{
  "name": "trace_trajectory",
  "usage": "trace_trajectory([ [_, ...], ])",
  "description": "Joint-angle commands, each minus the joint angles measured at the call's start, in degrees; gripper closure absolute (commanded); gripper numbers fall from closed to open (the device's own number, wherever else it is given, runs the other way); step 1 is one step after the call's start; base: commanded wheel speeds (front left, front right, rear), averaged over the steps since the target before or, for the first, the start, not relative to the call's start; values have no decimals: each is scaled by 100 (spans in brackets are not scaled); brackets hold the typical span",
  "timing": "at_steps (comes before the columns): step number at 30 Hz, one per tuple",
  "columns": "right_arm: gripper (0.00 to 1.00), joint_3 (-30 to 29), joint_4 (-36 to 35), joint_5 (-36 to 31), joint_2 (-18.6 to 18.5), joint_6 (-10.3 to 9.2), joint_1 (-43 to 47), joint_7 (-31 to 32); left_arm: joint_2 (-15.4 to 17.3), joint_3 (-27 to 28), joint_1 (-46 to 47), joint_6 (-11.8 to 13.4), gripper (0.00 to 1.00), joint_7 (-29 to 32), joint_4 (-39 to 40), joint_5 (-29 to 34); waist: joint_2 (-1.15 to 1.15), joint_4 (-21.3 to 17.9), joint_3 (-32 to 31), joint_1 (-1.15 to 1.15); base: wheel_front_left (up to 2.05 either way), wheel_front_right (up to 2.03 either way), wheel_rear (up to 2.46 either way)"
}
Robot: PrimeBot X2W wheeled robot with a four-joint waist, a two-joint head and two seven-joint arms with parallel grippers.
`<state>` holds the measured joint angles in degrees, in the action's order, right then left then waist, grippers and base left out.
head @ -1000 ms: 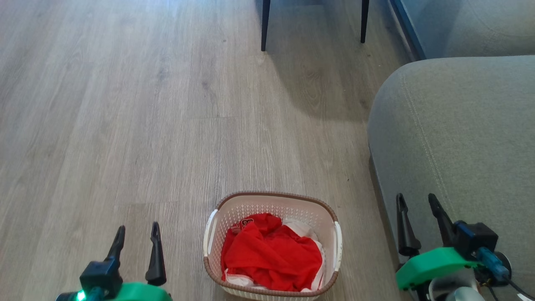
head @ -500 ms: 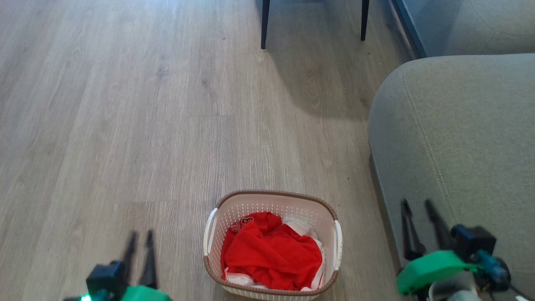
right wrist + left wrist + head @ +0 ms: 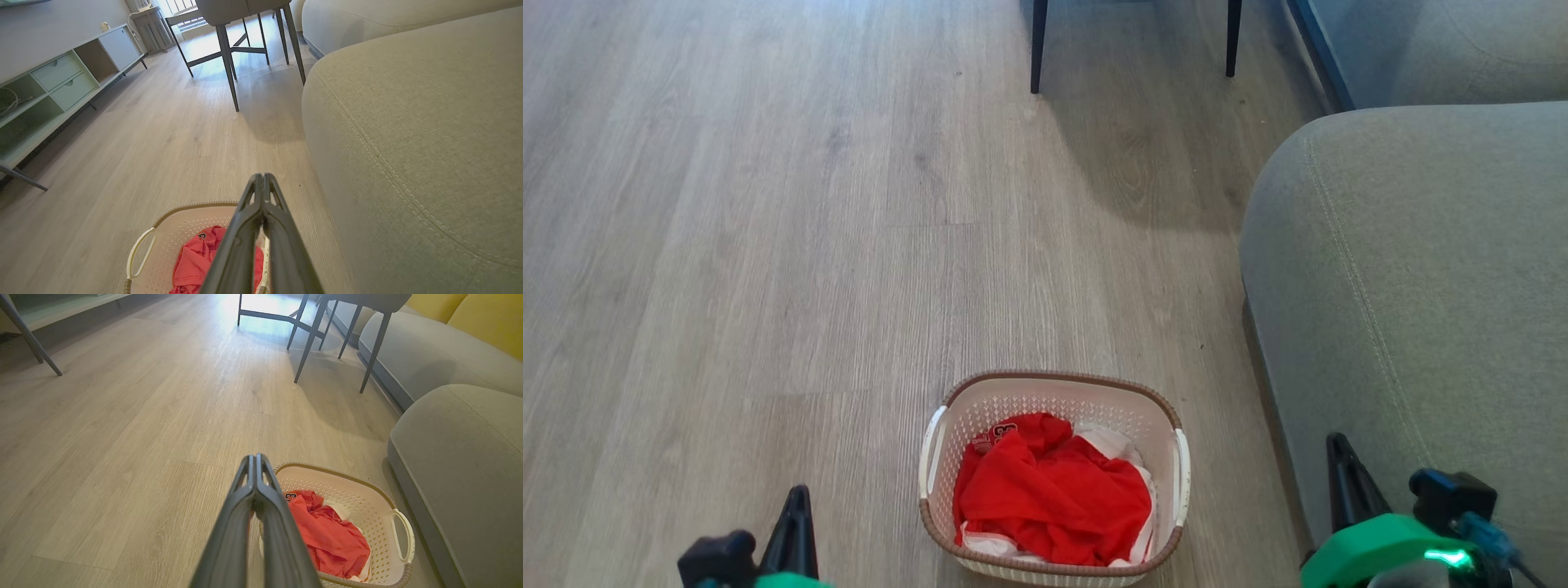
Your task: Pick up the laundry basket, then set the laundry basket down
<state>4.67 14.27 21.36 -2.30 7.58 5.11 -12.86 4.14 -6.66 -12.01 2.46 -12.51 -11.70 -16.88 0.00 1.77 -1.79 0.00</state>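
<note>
Step in hand: the pick-up is judged not yet begun; the laundry basket (image 3: 1094,407) is touched by neither pincer.
Laundry basket: stood upright on the wooden floor (image 3: 768,245), with a red garment (image 3: 1054,498) heaped inside it and a grey sofa (image 3: 1405,286) near its right side.
Left pincer (image 3: 256,459): fingers pressed together, nothing held; placed to the left of the basket, apart from the left handle (image 3: 929,457).
Right pincer (image 3: 262,176): fingers likewise pressed together and empty; placed to the right of the basket, between it and the sofa, apart from the right handle (image 3: 1183,478).
Arm pose: the basket is flanked by both pincers, tips pointed forward past it; their height above the basket cannot be told.
Next move: each pincer would need to be opened, brought inward to its side handle and closed on it, so that the basket can be lifted evenly.
Risk: with an uneven grip, the basket is judged likely to tilt and the garment to spill.
</note>
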Motion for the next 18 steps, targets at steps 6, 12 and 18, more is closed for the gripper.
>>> trace_trajectory([
  [6, 100, -77, -163, 549, -74, -1, -289, 105, -5, 164, 340, -98, 100, 129, 142, -545, 0, -11, 12, 0, 0, 0, 0],
  [12, 100, -110, -157, 938, -92, -2, -334, 187, -10, 226, 423, -148, 100, 227, 121, -941, 0, -21, 23, 0, 0, 0, 0],
  [18, 100, -146, -150, 1326, -107, -2, -380, 272, -14, 288, 506, -199, 100, 324, 100, -1337, 0, -30, 33, 0, 0, 0, 0],
])
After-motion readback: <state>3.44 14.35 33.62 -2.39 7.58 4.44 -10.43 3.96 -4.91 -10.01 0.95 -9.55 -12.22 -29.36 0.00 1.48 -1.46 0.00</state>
